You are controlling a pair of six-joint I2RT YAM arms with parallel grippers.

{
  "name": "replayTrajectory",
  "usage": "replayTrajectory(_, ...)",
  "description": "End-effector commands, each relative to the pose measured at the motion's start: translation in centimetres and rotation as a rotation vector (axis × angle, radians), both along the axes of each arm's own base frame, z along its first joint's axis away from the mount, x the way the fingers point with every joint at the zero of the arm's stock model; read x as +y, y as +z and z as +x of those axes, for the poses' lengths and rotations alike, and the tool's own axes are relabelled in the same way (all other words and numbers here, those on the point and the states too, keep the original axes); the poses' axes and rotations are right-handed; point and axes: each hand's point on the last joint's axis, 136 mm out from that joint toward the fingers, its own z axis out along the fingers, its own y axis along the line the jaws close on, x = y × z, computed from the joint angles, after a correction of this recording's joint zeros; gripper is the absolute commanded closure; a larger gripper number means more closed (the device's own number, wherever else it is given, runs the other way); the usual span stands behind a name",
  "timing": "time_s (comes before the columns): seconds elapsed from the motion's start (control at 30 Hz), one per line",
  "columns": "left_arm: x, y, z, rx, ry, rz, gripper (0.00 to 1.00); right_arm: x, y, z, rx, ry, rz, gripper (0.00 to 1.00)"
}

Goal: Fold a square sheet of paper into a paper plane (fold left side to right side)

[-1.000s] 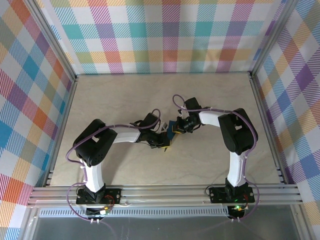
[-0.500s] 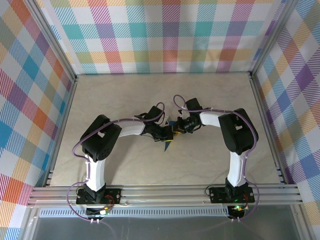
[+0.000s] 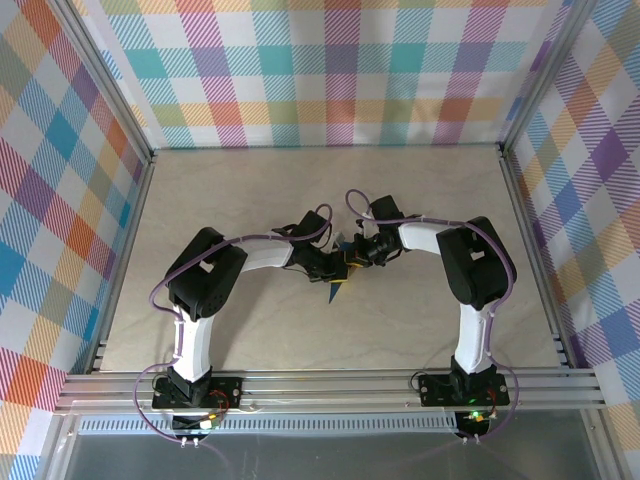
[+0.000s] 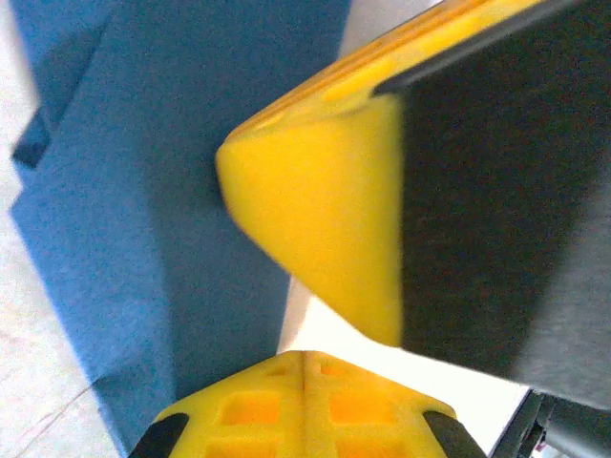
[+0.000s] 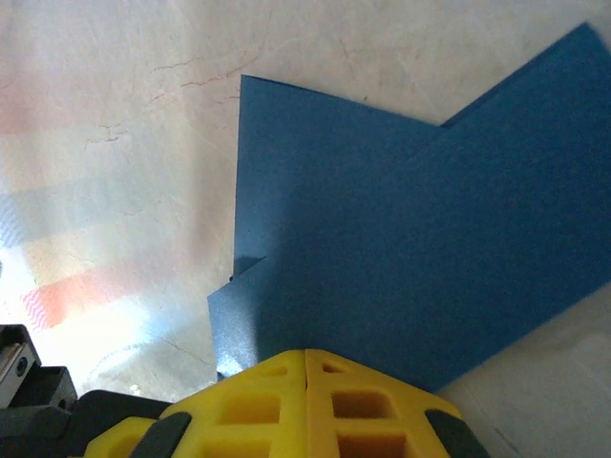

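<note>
Near the middle of the pale, marbled table [image 3: 240,190] lies the thin dark-blue sheet of paper [image 3: 336,291], already creased into a smaller layered shape. From above most of it is hidden, because both arms reach in and meet right over it. A pointed blue tip pokes out toward the near edge, and a sliver shows on the far side. The left claw [image 3: 328,266] comes in from the left edge's side and the right claw [image 3: 352,260] from the right, the two almost touching. In the right wrist view the paper [image 5: 401,239] lies flat in overlapping layers, a small corner jutting out at its left. The right claw [image 5: 305,405] has its yellow fingers pressed together at the paper's near edge. In the left wrist view the left claw [image 4: 304,405] also has its fingers together, just beside the blue paper [image 4: 143,191]. The other claw's yellow-and-black finger [image 4: 325,219] blocks the right half of that view. Bright checked walls [image 3: 340,70] close in three sides, and an aluminium rail [image 3: 330,385] runs along the near edge.
</note>
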Motion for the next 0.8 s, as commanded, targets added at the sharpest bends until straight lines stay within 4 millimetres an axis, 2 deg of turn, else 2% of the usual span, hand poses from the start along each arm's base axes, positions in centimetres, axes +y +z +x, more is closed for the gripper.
replayTrajectory(0.0,0.8,-1.1,-0.7,0.029,-0.021,0.035,1.00,-3.6,-5.2,-2.9,0.119,-0.006,-0.225,1.00)
replayTrajectory(0.27,1.8,-1.3,-2.2,0.043,-0.040,0.045,1.00,-4.4,-5.6,-2.9,0.121,0.009,-0.282,1.00)
replayTrajectory(0.77,3.1,-1.8,-4.5,0.041,-0.059,0.020,1.00,-4.7,-6.1,-2.9,0.133,0.017,-0.305,1.00)
